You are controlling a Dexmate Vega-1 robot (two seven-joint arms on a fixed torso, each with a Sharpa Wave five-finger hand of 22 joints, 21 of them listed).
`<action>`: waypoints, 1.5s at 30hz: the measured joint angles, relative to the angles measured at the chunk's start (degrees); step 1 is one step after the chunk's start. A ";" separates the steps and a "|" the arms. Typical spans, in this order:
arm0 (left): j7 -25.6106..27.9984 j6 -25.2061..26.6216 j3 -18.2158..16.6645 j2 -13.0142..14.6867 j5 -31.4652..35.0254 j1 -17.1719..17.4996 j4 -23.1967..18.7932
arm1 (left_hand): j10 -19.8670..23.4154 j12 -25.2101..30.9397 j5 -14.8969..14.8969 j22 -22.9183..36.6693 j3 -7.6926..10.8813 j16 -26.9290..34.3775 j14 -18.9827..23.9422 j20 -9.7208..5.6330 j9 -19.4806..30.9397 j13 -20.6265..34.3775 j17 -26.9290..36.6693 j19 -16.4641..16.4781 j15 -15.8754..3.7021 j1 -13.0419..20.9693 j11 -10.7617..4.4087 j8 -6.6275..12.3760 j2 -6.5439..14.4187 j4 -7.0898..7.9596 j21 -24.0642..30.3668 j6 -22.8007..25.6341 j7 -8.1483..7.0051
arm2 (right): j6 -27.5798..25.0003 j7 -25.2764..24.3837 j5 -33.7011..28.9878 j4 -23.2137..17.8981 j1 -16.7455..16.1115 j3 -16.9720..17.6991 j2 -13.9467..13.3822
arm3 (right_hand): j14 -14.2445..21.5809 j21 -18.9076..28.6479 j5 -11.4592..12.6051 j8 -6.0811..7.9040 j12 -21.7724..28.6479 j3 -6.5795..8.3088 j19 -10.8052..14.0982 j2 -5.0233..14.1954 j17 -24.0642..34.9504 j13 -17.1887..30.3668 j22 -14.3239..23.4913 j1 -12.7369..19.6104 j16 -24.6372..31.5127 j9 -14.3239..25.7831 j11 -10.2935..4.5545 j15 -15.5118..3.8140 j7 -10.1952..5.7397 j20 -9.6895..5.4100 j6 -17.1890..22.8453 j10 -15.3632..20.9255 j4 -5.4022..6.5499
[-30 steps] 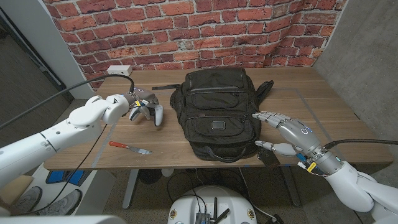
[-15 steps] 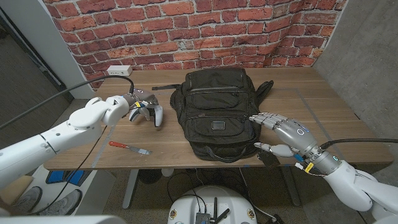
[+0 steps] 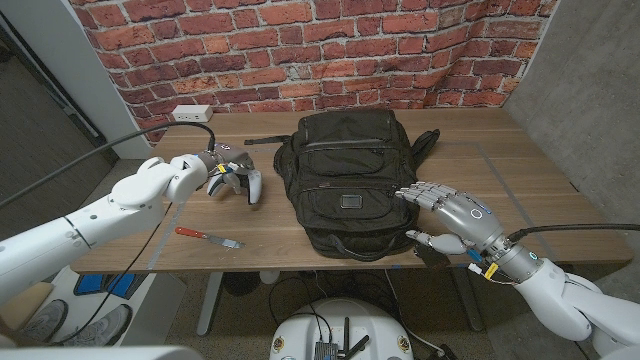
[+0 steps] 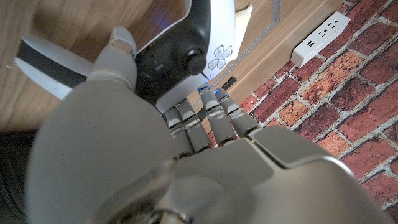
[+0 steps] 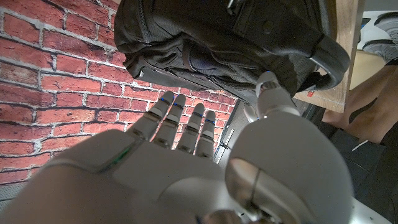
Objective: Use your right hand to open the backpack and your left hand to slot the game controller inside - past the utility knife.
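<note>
Head view: a black backpack (image 3: 350,185) lies closed at the middle of the wooden worktop (image 3: 520,190), its top handle toward the near edge and its straps toward the brick wall (image 3: 300,50). A loose black strap (image 3: 262,142) trails from its far left corner.

The left hand (image 3: 205,170) reaches in from the robot's left and rests against a white-and-black game controller (image 3: 240,180), which sits on the worktop just left of the backpack. In the left wrist view the fingers (image 4: 186,124) curl over the controller's body (image 4: 193,50) with the thumb beside one grip; the hand appears to grip the controller, though contact on the underside is hidden.

A utility knife (image 3: 208,237) with a red handle lies flat near the front edge, on the robot's side of the controller and apart from both it and the backpack.

The right hand (image 3: 450,220) hovers at the backpack's right side near the front corner, fingers spread and extended toward the bag, thumb pointing at its lower edge; it holds nothing. The right wrist view shows the same open fingers (image 5: 180,121) with the thumb tip close to the handle end of the backpack (image 5: 230,37).

A white power strip (image 3: 193,113) sits at the far left corner against the wall.
</note>
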 measured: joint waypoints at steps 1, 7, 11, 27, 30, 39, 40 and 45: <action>0.00 0.00 0.00 0.00 0.00 -0.04 0.00 | 0.00 0.00 -0.01 0.00 0.00 0.00 0.00 0.00 0.00 0.01 0.00 0.00 0.00 0.00 0.00 0.00 0.00 0.00 0.00 0.00 0.00 | -0.88 0.11 -0.44 -0.24 0.01 -0.52 -0.27 | 0.23 0.00 0.00 0.00 0.00 0.11 0.03 0.36 -0.12 0.00 0.00 0.38 0.00 0.00 0.00 -0.23 0.00 -0.03 0.00 0.00 -0.11; -0.30 0.04 0.03 0.06 -0.06 -0.27 0.00 | 0.01 -0.02 -0.06 0.00 -0.02 -0.04 0.11 0.00 -0.02 0.03 0.02 0.00 0.11 0.00 -0.01 -0.23 0.00 0.02 0.00 0.26 0.13 | -3.23 0.21 -1.46 -0.46 0.54 -2.43 -1.24 | 0.31 0.00 0.00 0.00 0.00 0.23 0.32 -0.16 -0.19 0.00 0.00 1.50 0.00 0.00 -0.31 -0.30 0.00 -0.29 0.00 0.31 -0.23; -0.44 0.04 0.05 0.11 -0.13 -0.35 0.00 | 0.01 -0.07 -0.09 0.00 -0.02 -0.05 0.14 0.00 -0.03 0.04 0.05 0.00 0.08 0.00 -0.01 -0.41 0.00 0.02 0.00 0.28 0.11 | -4.83 -0.09 -2.14 -0.47 0.96 -3.55 -1.92 | 0.56 0.00 0.00 0.00 0.00 0.33 0.53 -0.08 -0.19 0.00 0.00 2.18 0.00 0.00 -0.31 -0.06 0.00 -0.08 0.00 0.30 -0.13; -0.15 0.67 0.05 0.23 -0.44 0.23 -0.25 | -0.02 0.02 -0.02 0.00 0.24 0.13 0.25 0.00 -0.06 0.03 0.03 0.00 -0.04 0.00 -0.07 -0.66 0.00 -0.24 0.00 0.33 0.07 | -11.39 -3.67 -4.68 0.14 4.48 -9.97 -5.94 | 1.65 0.28 -0.26 0.36 0.38 0.46 1.86 -0.43 -0.02 0.13 -0.01 4.63 0.26 0.27 -0.61 -0.18 -0.49 -0.19 0.94 2.05 0.01; 0.00 0.75 0.04 0.24 -0.46 0.32 -0.28 | -0.03 0.01 0.00 0.00 0.30 0.13 0.25 0.00 -0.07 0.03 0.02 0.00 -0.04 0.00 -0.07 -0.67 0.00 -0.30 0.00 0.34 0.07 | -12.46 -4.57 -4.99 0.29 5.06 -10.96 -6.48 | 2.12 0.36 -0.26 0.44 0.37 0.46 2.20 -0.23 -0.02 0.13 -0.01 5.04 0.48 0.27 -0.69 -0.16 -0.64 -0.28 1.25 2.33 0.01; 0.32 0.77 0.05 -0.03 -0.47 0.21 -0.16 | -0.07 0.01 0.01 0.00 0.30 0.11 0.25 0.00 -0.08 -0.01 0.01 0.00 -0.04 0.00 -0.11 -0.79 0.00 -0.29 0.00 0.35 0.07 | -15.39 -6.28 -5.24 0.57 7.42 -14.79 -8.81 | 2.65 0.50 -0.29 0.90 0.83 0.61 3.09 -0.23 0.24 0.13 -0.01 5.66 0.73 0.27 -0.83 -0.09 -0.52 -0.19 3.28 3.71 0.29; 0.34 0.76 0.10 -0.09 -0.46 0.12 -0.09 | -0.08 0.00 0.01 0.00 0.29 0.11 0.25 0.00 -0.08 -0.01 0.01 0.00 -0.04 0.00 -0.12 -0.79 0.00 -0.29 0.00 0.35 0.07 | -15.74 -6.47 -5.24 0.57 7.62 -15.05 -8.97 | 2.94 0.50 -0.47 1.13 0.83 0.45 3.09 0.13 0.24 0.13 -0.01 6.02 0.89 0.27 -0.80 -0.19 -0.49 -0.19 3.80 4.11 0.46; 0.45 0.70 0.28 -0.29 -0.44 -0.05 0.07 | -0.09 -0.01 0.00 0.00 0.29 0.10 0.25 0.00 -0.08 0.00 0.02 0.00 -0.04 0.00 -0.13 -0.83 0.00 -0.29 0.00 0.36 0.07 | -16.93 -7.69 -4.82 0.80 9.30 -17.12 -10.07 | 3.37 0.50 -0.47 1.28 0.83 0.21 3.29 0.29 0.51 0.12 -0.01 6.18 1.11 0.27 -0.85 -0.41 -0.55 -0.40 4.64 4.75 0.69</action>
